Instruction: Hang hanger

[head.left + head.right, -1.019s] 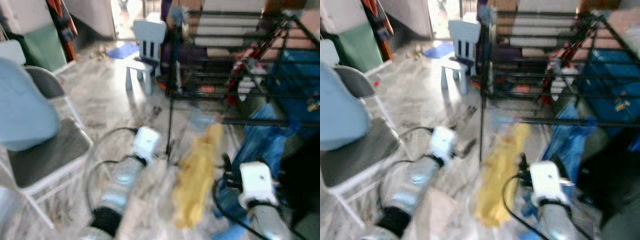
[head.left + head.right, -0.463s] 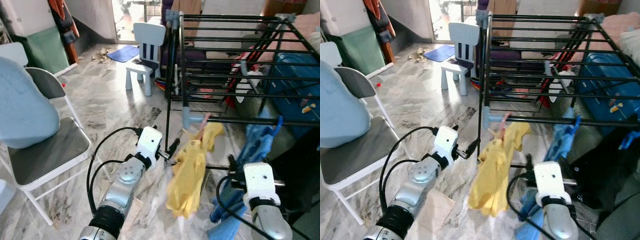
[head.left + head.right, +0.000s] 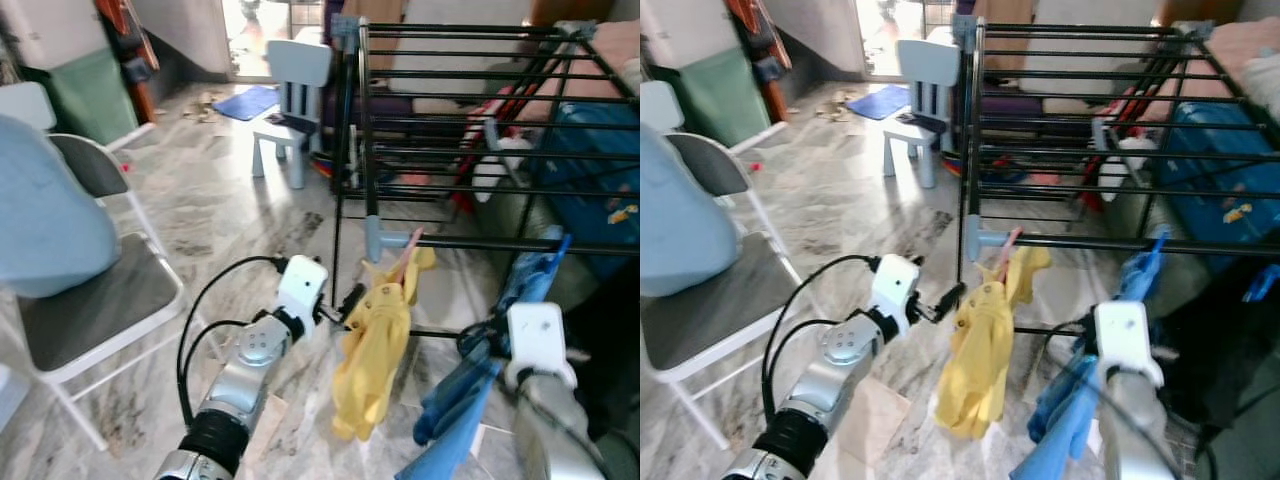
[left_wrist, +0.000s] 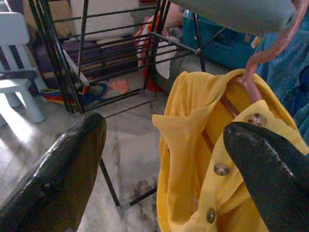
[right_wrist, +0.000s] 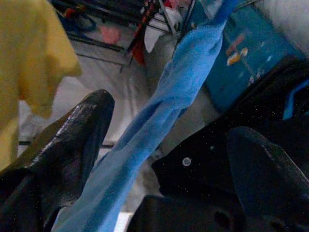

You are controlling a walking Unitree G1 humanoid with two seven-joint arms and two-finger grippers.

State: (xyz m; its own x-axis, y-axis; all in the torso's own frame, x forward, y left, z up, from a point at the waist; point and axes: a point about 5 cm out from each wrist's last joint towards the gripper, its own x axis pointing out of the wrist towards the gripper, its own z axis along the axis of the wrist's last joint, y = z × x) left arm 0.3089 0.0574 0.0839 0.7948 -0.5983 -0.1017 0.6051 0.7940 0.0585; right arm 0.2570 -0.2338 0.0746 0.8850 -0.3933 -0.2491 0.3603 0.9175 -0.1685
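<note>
A yellow shirt (image 3: 378, 345) on a pink hanger (image 3: 404, 257) hangs from the front bar of the black drying rack (image 3: 470, 243), its hook over the bar beside a grey joint (image 4: 241, 14). My left gripper (image 3: 350, 299) is open just to the left of the shirt; in the left wrist view its fingers (image 4: 63, 174) stand wide apart with the shirt (image 4: 203, 193) close in front of them. My right gripper (image 5: 169, 116) is open low on the right, and a blue garment (image 5: 164, 121) on the same bar runs between its fingers (image 5: 82, 130).
A grey folding chair (image 3: 95, 300) with a pale blue bundle stands at the left. A small white child's chair (image 3: 295, 90) is behind on the marble floor. A blue case (image 3: 600, 165) and dark cloth lie under the rack's right side.
The picture was blurred a second ago and is steady now. The yellow shirt has swung in and hangs straighter under the bar. My right wrist has come down beside the blue garment.
</note>
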